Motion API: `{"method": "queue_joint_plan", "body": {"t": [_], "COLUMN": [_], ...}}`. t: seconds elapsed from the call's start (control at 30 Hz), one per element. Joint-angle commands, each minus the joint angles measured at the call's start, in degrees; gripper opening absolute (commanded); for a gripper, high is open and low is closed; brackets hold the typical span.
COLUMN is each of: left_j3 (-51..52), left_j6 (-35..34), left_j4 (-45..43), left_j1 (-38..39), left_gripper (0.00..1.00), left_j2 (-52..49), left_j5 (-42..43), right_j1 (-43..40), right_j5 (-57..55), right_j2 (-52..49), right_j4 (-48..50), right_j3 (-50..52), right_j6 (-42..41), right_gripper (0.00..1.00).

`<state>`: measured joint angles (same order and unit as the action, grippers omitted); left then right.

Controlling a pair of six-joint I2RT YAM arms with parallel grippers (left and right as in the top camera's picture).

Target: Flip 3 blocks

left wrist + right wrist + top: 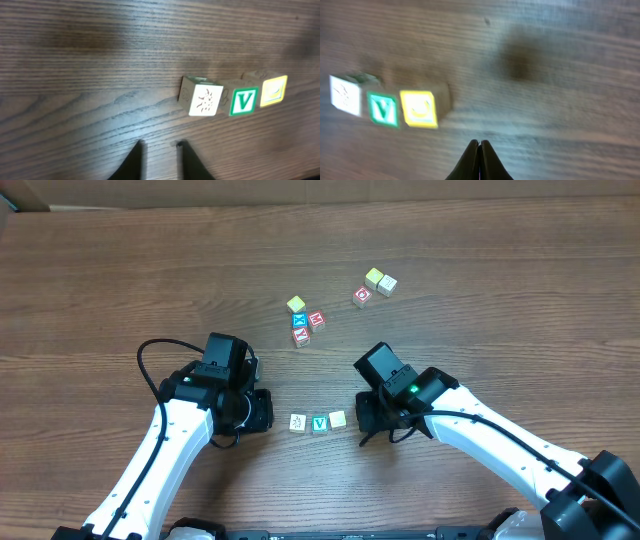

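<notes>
Three blocks lie in a row on the wooden table. The cream block [298,422] [205,99] [345,94] with a faint mark is on the left. The green V block [319,424] [244,101] [383,108] is in the middle. The yellow-framed block [338,419] [274,91] [419,108] is on the right. My left gripper [267,410] [159,146] sits just left of the row, its fingers a little apart over bare wood. My right gripper [363,416] [480,143] sits just right of the row, shut and empty. Neither gripper touches a block.
Farther back lies a cluster of a yellow-green cube [296,304], a blue-lettered cube [299,321] and two red-lettered cubes [316,319]. Another group, a red cube [362,296] and two pale ones [380,280], lies at the back right. A black cable [150,352] loops beside the left arm.
</notes>
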<state>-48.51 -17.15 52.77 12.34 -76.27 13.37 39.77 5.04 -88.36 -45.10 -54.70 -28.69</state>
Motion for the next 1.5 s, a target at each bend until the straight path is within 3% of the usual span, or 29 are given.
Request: {"method": "queue_joint_plan", "body": {"t": [0.0,0.43,0.87,1.47], "left_j3": [-0.2,0.8,0.8,0.8], "left_j6": [3.0,3.5,6.9,7.0], "left_j4": [-0.8,-6.6,-11.2,-11.5], "left_j1": [-0.2,-0.2,0.1,3.9], "left_gripper": [0.04,0.04,0.04,0.04], "left_j2": [0.6,-8.3,-18.9,-19.7], "left_j5": [-0.2,0.2,3.9,7.1], "right_j1": [-0.1,-0.1,-0.1,-0.1], "right_j5": [-0.4,-0.2,2.2,8.0], "right_j2": [0.5,-1.1,-1.4,-1.5], "right_j4": [-0.1,1.9,9.8,14.4], "right_j3": [-0.7,-0.1,7.0,8.6], "right_j6": [4.8,8.0,8.9,13.9], "right_gripper": [0.04,0.04,0.04,0.04]}}
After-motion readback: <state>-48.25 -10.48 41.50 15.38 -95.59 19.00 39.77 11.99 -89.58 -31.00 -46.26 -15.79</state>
